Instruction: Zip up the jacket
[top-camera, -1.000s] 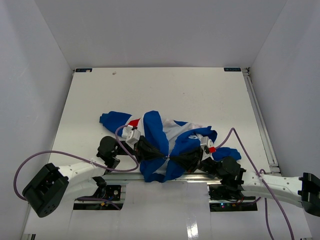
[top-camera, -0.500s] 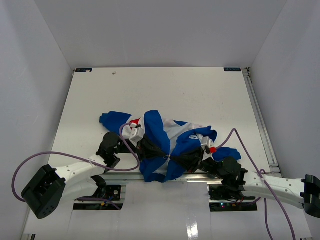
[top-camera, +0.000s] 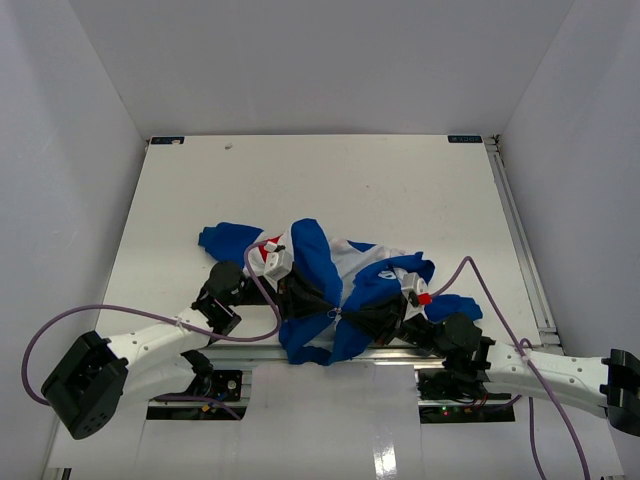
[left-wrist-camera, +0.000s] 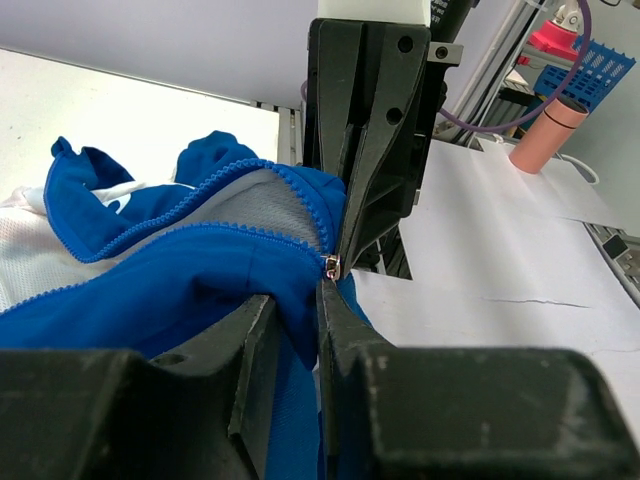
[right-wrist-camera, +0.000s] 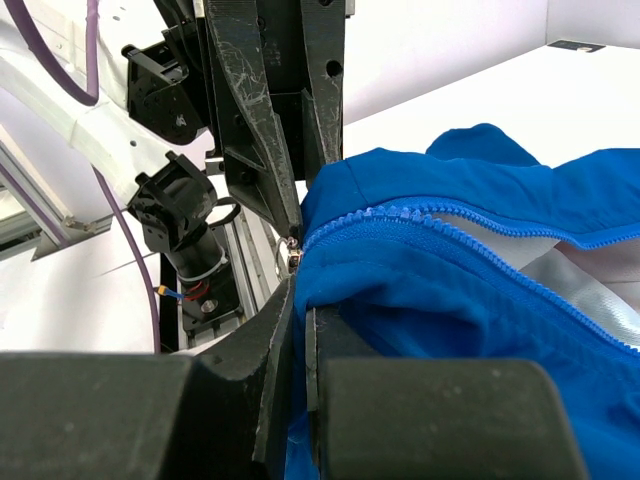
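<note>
At the near edge: the jacket (top-camera: 312, 262) bunched, zip (left-wrist-camera: 332, 265) unclosed.
Left gripper (left-wrist-camera: 297, 300): jaws just parted, cloth slack between; regrasp likely.
Right gripper (right-wrist-camera: 298, 300): pinching jacket edge, zipper slider at its tips.

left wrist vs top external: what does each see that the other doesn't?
Only left wrist: open zipper teeth and a pink cylinder in the background. Only top external: the whole crumpled jacket and the table around it. Both: the zipper slider at the tips of the right gripper, and blue jacket fabric, with the left gripper and right gripper meeting on it.
</note>
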